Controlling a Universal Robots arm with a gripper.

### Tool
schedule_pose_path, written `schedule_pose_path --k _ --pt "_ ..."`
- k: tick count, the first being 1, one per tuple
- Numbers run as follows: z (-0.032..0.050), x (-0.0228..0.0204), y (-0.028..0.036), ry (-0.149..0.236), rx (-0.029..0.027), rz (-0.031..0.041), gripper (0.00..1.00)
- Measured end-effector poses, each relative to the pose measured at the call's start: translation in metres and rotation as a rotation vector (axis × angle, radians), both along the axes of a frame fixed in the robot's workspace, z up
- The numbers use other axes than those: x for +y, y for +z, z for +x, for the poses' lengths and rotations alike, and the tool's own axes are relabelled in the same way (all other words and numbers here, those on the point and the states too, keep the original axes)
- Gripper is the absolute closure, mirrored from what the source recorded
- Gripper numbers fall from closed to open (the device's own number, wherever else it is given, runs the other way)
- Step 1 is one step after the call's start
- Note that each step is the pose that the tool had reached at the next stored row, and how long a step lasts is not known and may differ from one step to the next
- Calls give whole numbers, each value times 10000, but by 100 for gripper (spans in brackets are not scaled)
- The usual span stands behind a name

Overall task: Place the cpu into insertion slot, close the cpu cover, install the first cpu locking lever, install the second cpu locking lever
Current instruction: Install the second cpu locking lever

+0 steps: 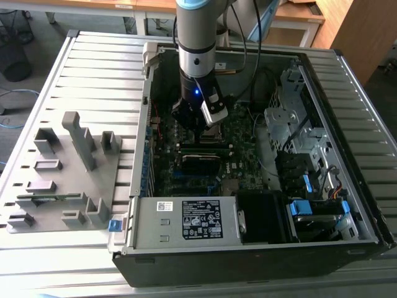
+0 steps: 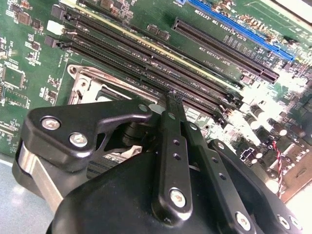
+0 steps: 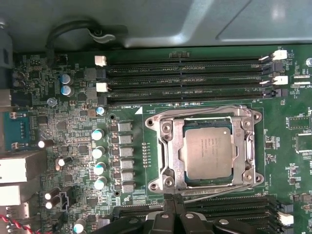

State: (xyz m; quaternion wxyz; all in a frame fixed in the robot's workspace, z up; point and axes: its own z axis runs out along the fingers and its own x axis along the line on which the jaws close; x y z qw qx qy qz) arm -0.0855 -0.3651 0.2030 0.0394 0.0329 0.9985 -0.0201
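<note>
Chip [image 3: 210,152] sits flat in the slot [image 3: 179,146] on the green board [image 3: 63,122], seen plainly in the first wrist view, its dull silver top showing through the window of the cover [image 3: 242,146], which lies closed around it. Thin metal levers run along the edges of the cover; whether they are hooked down is hard to make out. Long black memory slots [image 3: 185,78] lie on both sides of the socket.

In the exterior view the arm [image 1: 197,43] reaches down into the open computer case [image 1: 366,205], and the gripper [image 1: 193,123] hangs just above the board, hiding part of the socket from that camera. A grey rack [image 1: 62,174] of holders stands on the slatted table [image 1: 99,68] at the exterior view's left, well apart from the case.

In the second wrist view the gripper [image 2: 171,105] covers most of the socket, leaving a corner of the silver cover [image 2: 85,80] in sight. Its black fingers [image 2: 171,141] stand pressed together with no gap and nothing between them. Their tips are cut off at the edge of the first wrist view.
</note>
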Motion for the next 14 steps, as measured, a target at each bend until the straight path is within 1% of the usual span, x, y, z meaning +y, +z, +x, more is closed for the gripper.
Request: schedule_pose_path --k 1,5,10,12,14 --pt "-5 0 0 1 0 12 90" --pt "-19 0 -2 0 -3 136 90" --pt "-44 0 -9 0 -4 236 90" --pt "-52 0 -14 0 -6 266 90" --pt "-52 0 -14 2 -4 266 90"
